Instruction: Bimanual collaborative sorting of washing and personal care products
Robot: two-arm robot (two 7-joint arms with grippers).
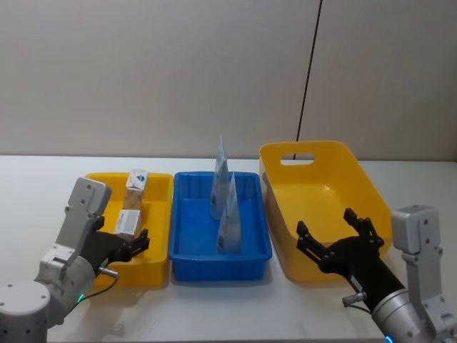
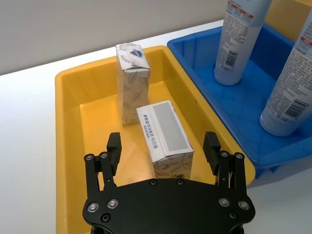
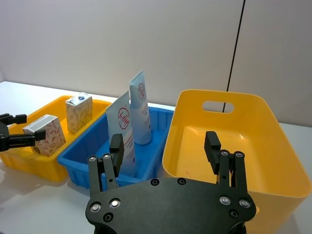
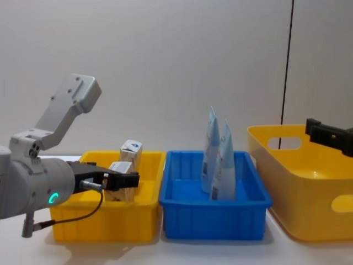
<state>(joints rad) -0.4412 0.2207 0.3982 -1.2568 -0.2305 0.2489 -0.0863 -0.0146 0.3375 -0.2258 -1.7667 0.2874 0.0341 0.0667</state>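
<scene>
Left end effector (image 2: 163, 142) spread before box (image 1: 128, 223) lying lengthwise.

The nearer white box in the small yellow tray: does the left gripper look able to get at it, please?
Probably yes. The left gripper hangs open just short of the nearer box, its fingers lined up to straddle it, with nothing between. The other box stands behind, out of the way.

Boxes (image 2: 165, 134) in yellow tray (image 2: 92, 122) left of blue tray (image 1: 193, 239): matt printed cardboard, creased edges. Tubes (image 2: 240, 39) in blue tray: smooth, glossy plastic. Both trays and yellow bin (image 3: 229, 141) right of blue tray: glossy moulded plastic. Left gripper (image 2: 162, 141), right gripper (image 3: 163, 141): matt black, shiny metal screws. Table (image 2: 29, 146): matt white.
</scene>
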